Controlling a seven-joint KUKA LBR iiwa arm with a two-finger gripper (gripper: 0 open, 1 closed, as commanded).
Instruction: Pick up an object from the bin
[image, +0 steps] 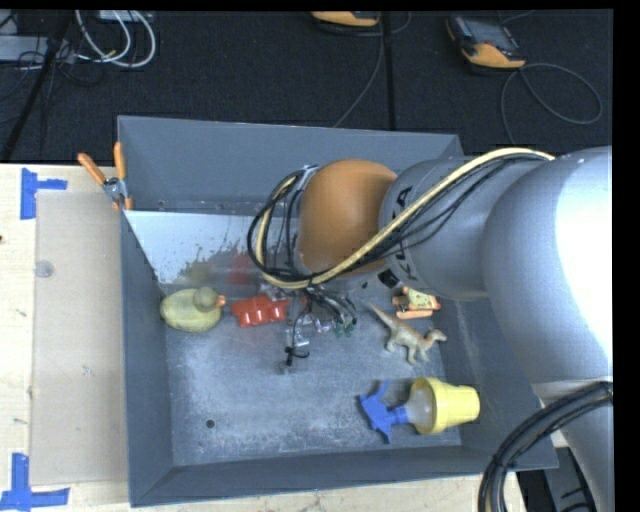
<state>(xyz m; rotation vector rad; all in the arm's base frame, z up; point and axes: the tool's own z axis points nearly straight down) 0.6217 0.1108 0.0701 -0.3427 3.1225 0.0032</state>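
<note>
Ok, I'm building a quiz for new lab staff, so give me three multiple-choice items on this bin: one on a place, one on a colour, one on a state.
1. Where does the duck lie?
A) left part of the bin
B) right front corner
C) outside it
2. What colour is the cup?
A) purple
B) yellow
C) white
3. How is the dinosaur placed?
A) stacked on the duck
B) inside the cup
C) on the bin floor, apart from the tool
Answers: 1 A, it sits by the left wall; 2 B, it is plainly yellow; 3 C, bare floor separates it from the tool.
</note>
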